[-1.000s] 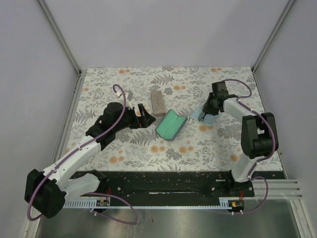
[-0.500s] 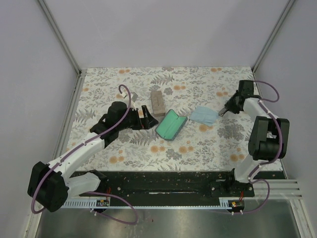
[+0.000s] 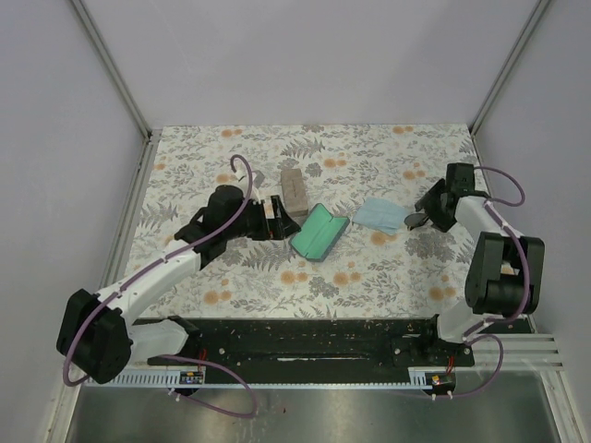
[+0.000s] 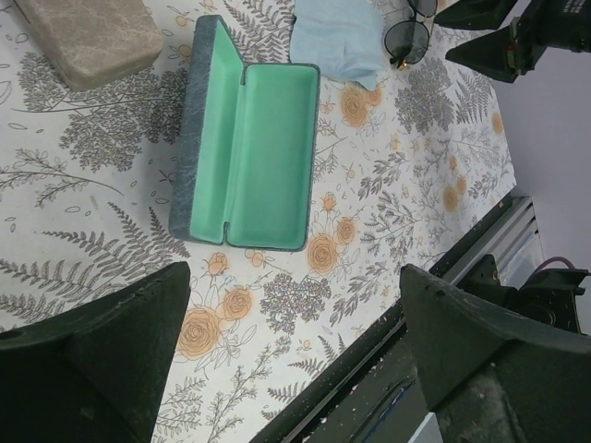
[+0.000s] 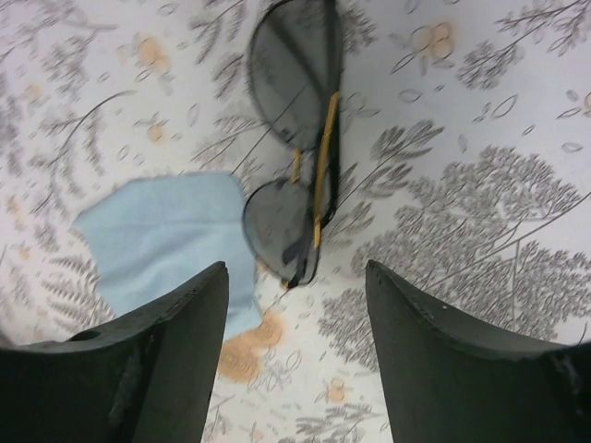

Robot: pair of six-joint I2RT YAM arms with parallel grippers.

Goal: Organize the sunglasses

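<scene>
The left gripper (image 4: 294, 270) hangs spread wide and empty over the counter (image 4: 111, 231), near the open case (image 4: 268, 157). If it drops there it could shove the case or knock the lid shut.

Further right, the folded sunglasses (image 5: 314, 157) lie flat on the counter with one lens touching the edge of the blue cloth (image 4: 332, 41). The right gripper (image 5: 295, 272) is released, with nothing between its fingers, just short of them. The thin frame lies low, so a shallow pinch may slip off, skid the pair away, or catch the cloth as well.

The tan case (image 4: 88, 37) at the left is closed, so its contents cannot be seen. The open case shows only bare green lining.
</scene>
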